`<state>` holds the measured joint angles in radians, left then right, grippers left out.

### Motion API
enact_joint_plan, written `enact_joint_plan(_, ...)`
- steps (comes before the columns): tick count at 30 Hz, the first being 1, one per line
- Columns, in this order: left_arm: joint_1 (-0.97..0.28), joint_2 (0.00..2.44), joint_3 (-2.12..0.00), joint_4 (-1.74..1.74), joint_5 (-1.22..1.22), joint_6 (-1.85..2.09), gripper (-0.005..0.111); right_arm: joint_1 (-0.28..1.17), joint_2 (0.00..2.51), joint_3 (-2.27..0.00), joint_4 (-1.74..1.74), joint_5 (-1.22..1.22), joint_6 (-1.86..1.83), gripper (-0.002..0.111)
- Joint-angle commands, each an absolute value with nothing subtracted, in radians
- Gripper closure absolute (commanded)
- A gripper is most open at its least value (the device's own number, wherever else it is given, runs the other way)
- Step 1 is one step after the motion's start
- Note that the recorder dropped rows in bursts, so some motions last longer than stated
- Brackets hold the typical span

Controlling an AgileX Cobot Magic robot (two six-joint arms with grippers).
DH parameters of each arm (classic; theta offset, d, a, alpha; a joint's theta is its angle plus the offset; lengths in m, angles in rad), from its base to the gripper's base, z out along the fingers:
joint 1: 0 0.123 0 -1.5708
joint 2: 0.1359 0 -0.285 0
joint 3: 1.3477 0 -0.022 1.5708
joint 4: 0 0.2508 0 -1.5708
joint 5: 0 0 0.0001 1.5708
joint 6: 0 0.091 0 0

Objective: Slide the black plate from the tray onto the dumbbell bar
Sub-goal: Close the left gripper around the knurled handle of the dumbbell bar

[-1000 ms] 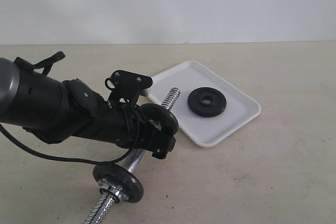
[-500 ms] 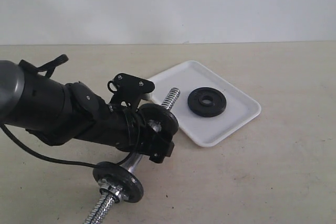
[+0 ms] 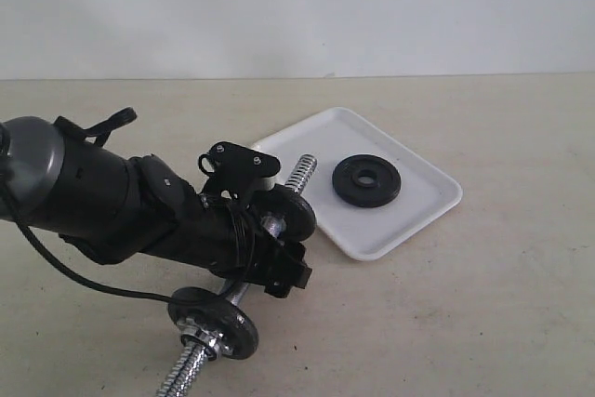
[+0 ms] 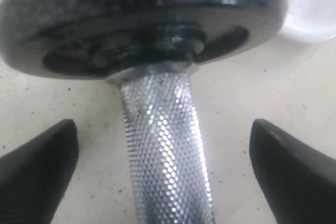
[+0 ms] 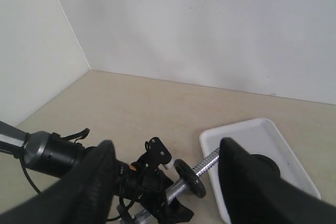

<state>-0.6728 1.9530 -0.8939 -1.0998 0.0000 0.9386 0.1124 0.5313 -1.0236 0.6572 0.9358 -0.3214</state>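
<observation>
The black plate [image 3: 366,179] lies flat near the middle of the tray [image 3: 409,225], apart from the dumbbell bar [image 4: 165,156], whose knurled grip the left gripper [image 4: 161,145] straddles wide open without touching, while the right gripper [image 5: 167,142] hangs open, holding nothing.

Black plate [image 3: 366,179] flat on tray [image 3: 402,218]

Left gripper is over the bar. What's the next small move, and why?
Probably close the left gripper on the dumbbell bar: its jaws stand open either side, not touching. The black plate lies in the tray, so the bar likely needs holding first.
</observation>
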Motion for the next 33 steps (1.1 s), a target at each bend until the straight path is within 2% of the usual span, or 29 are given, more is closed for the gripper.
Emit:
enact_joint_plan(1, -0.675, 1.974, -0.892, -1.102, -0.032, 0.943, 0.034, 0.113, 0.535, -1.028, 0.660, 0.946, -0.330, 0.054)
enact_joint_plan(16, -0.672, 1.974, -0.892, -1.102, -0.036, 0.977, 0.101, 0.113, 0.535, -1.028, 0.660, 0.962, -0.330, 0.054)
enact_joint_plan(33, -0.671, 1.965, -0.892, -1.102, -0.022, 1.049, 0.102, 0.113, 0.535, -1.028, 0.660, 0.983, -0.330, 0.054)
